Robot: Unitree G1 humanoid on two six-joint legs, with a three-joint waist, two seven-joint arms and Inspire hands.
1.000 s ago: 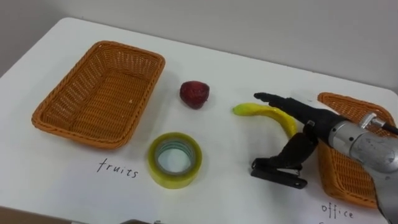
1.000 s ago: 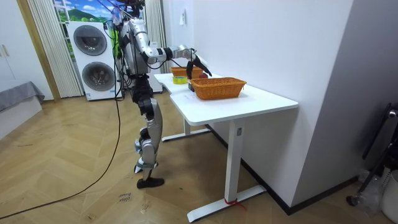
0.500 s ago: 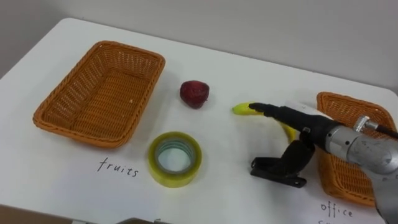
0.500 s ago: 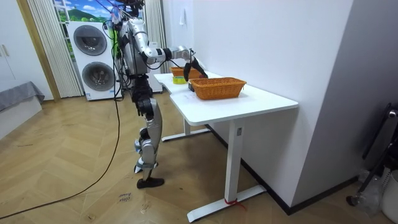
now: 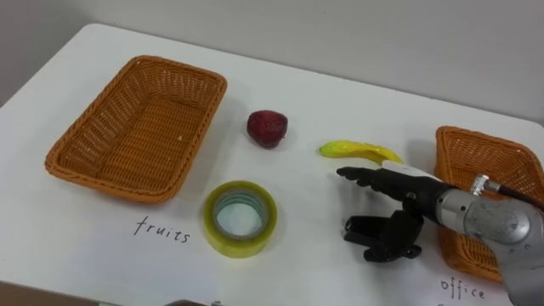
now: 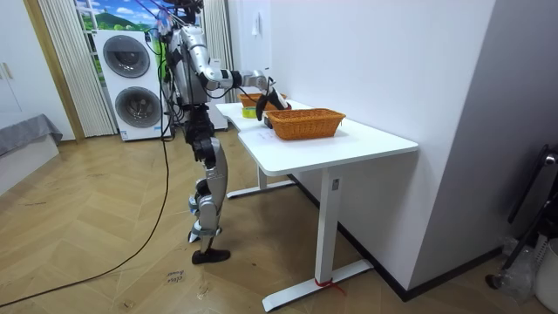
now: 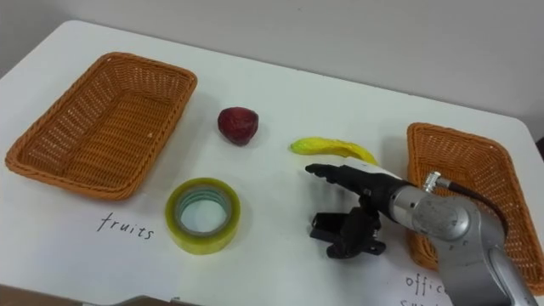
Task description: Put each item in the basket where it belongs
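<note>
My right hand (image 5: 406,189), fingers straight and holding nothing, sits over the black stapler (image 5: 380,239), so I'd pinch squarely, clear of the banana (image 5: 353,150).

Orange weave on the left-edge basket (image 5: 136,136) and right-edge basket (image 5: 484,157), dark red fruit (image 5: 267,128), yellow banana (image 5: 357,151), yellowish see-through tape roll (image 5: 242,246), black stapler (image 5: 357,228), white table (image 5: 340,93).

Right robot hand (image 5: 402,192) low, fingers straight forward, thumb angled down.

White table (image 6: 349,142) centre frame; stacked washing machines (image 6: 131,83) upper left, curtain (image 6: 57,61) beside them; herringbone wood floor (image 6: 105,262).
</note>
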